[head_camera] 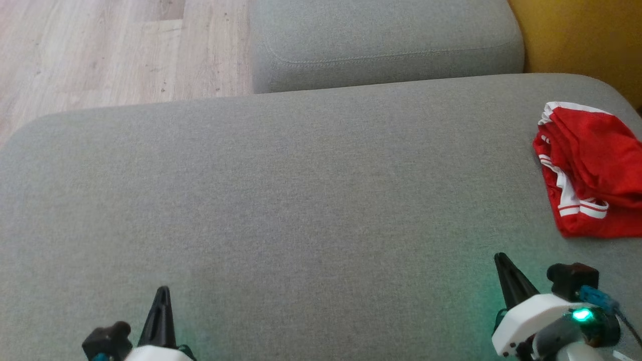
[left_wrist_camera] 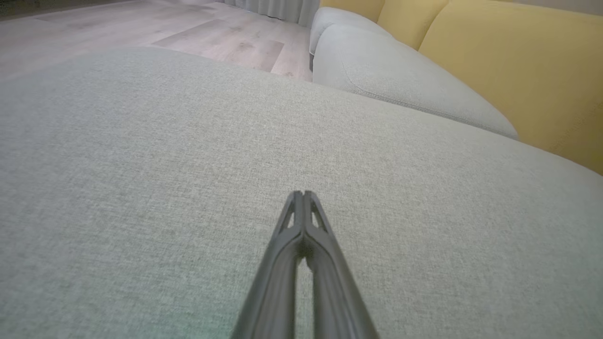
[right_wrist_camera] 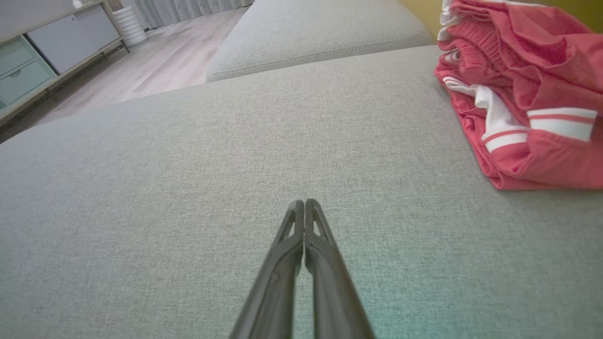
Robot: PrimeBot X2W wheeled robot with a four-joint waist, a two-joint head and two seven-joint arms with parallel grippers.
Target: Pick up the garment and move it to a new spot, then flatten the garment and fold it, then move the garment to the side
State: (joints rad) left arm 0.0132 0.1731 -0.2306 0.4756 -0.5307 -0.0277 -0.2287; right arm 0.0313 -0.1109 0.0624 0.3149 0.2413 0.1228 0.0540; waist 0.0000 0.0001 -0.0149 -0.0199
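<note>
Grey sofa seat (head_camera: 281, 200), yellow backrest (head_camera: 582, 40) behind — pale wood floor (head_camera: 100, 50).

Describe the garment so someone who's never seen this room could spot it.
Take the wide grey cushion before the robot and follow it to the robot's right, near the yellow backrest. A folded garment lies there. Its red cloth with white stripes stands out against the plain grey upholstery.
</note>
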